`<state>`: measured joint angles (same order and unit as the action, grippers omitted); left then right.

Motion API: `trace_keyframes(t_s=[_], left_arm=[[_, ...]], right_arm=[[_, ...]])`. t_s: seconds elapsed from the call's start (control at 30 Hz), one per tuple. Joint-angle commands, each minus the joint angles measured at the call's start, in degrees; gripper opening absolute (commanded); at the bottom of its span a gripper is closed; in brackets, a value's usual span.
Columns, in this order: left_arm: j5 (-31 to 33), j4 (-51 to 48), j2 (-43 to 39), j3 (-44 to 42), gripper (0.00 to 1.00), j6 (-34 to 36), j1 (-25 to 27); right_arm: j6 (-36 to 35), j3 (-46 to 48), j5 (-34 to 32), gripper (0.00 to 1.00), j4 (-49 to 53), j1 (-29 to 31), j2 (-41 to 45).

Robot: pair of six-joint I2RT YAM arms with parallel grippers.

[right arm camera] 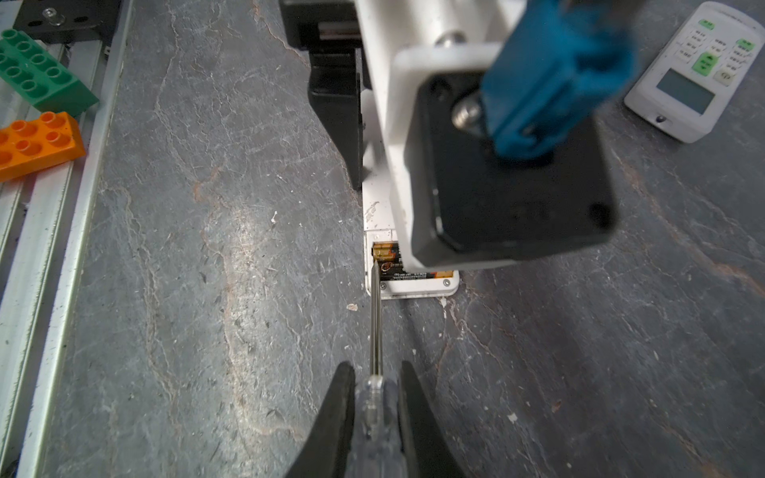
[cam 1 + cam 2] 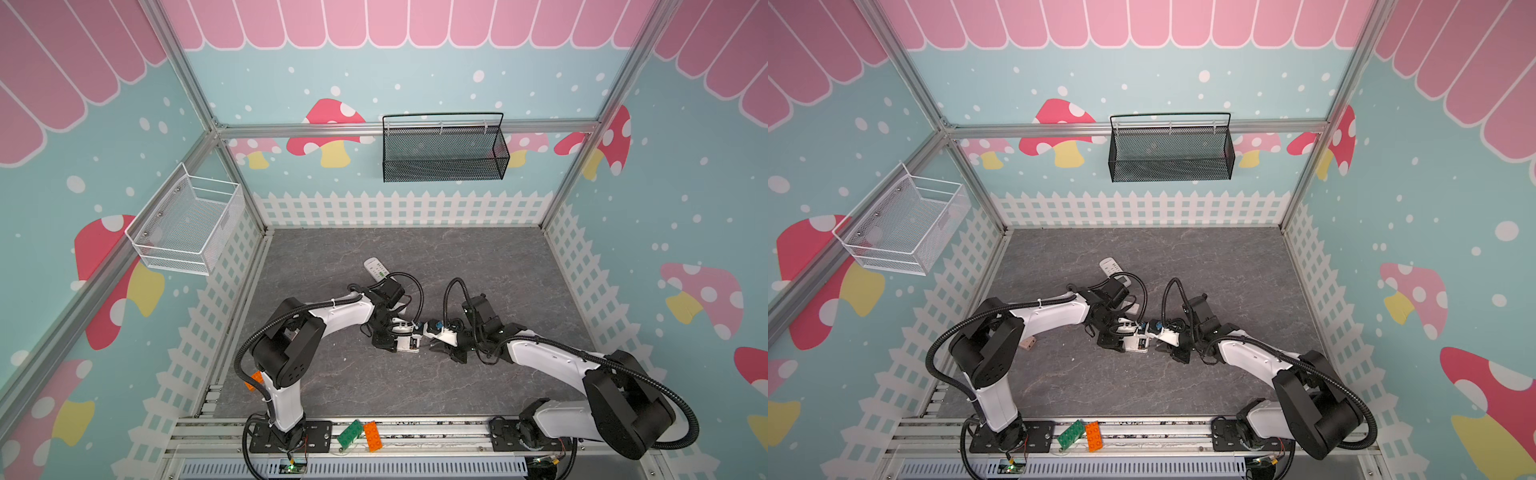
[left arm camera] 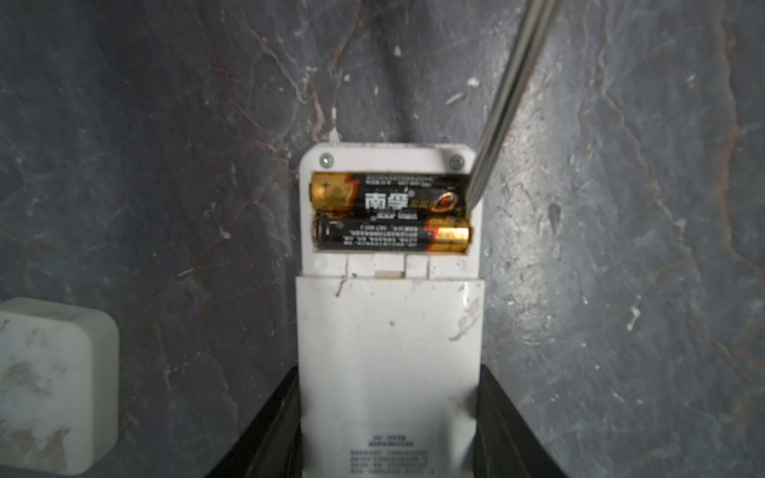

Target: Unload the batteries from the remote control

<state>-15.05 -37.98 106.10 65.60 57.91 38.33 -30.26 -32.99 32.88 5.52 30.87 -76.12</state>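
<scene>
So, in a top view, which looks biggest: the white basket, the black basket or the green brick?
1. White basket and black basket: nearly alike, and they hang on different walls, so I won't rank them.
2. Green brick: far smaller than either.

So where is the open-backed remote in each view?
Top view: remote mid-table, at the tip of the left arm.
Top view: remote below picture centre.
Left wrist: remote fills the lower centre, back up.
Right wrist: its end at centre, rest hidden by the left arm.
Shared landmark: batteries in the open bay, screwdriver tip at the bay's edge; clear in both wrist views, too small from the top.
</scene>
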Motion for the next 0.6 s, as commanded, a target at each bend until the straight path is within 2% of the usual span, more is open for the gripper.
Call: trace_keyframes(t_s=[0.0, 0.27, 0.57], left_arm=[[2.7, 2.1, 2.3, -1.5, 0.46, 2.6, 0.2], [2.7, 2.0, 2.4, -1.4, 0.46, 2.6, 0.1], [2.7, 2.0, 2.5, -1.3, 0.46, 2.6, 0.1]], right_arm=[[-2.7, -1.5, -0.1, 0.0, 1.9, 0.3, -0.8], [-5.5, -1.9, -3.1, 0.0, 4.9, 0.4, -0.4], [-5.0, -2.6, -1.0, 0.0, 3.5, 0.5, 0.7]])
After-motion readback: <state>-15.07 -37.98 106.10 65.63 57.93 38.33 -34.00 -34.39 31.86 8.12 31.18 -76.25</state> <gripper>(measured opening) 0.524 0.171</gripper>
